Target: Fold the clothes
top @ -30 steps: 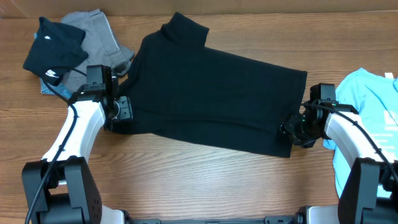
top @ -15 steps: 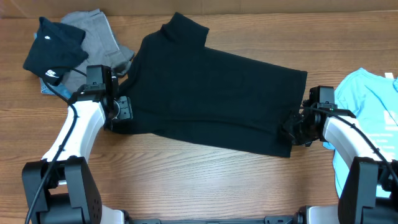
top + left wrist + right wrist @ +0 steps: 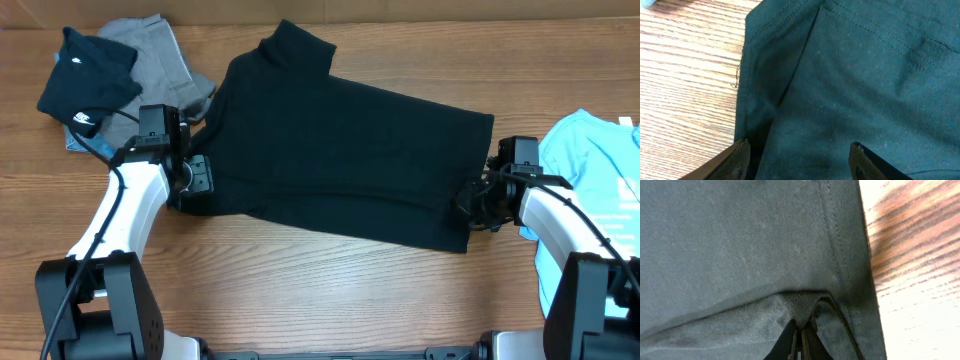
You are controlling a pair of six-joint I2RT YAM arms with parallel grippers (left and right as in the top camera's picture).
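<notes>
T-shirt (image 3: 340, 150) flat across mid tabletop (image 3: 300, 300). At near-right hem, right claw (image 3: 472, 203) pinched shut on thin fold; at near-left edge, left claw (image 3: 196, 178) part open astride cloth, gripping nothing. Risk: bunching or slip-out from one-sided pull on so thin a pinch.

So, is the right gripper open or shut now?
Shut: the right gripper pinches the hem of the black T-shirt, its fingertips together in the wrist view.

Wooden table (image 3: 300, 285), black T-shirt (image 3: 350, 150), turquoise shirt (image 3: 600, 160)
</notes>
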